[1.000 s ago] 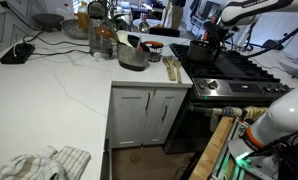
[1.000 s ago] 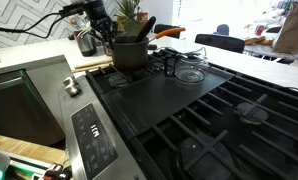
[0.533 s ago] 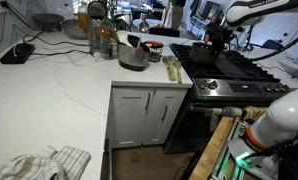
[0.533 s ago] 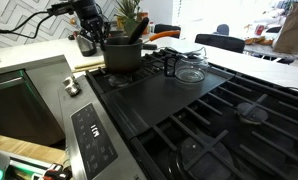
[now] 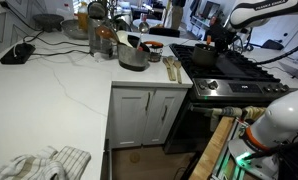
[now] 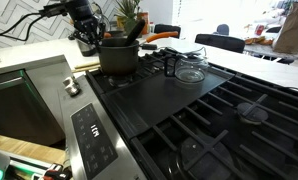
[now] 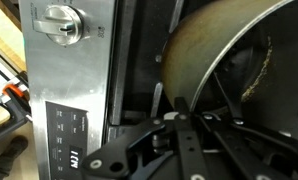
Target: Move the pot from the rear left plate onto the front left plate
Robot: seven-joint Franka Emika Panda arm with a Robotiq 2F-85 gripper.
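Standing beside the white counter (image 5: 59, 85), the steel-fronted range (image 6: 179, 115) is the biggest thing in the second exterior view. The dark pot (image 6: 119, 58) is over the front left plate (image 6: 117, 82), near the knob (image 7: 61, 20); whether it touches the grate I cannot tell. The tool (image 6: 99, 42) is clamped on its rim.

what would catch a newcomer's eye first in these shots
The dark pot over the left side of the stove, with the gripper clamped on its rim, stands out first. Then comes the wide black stove top in front of it. A crumpled cloth lies on the near end of the white counter.
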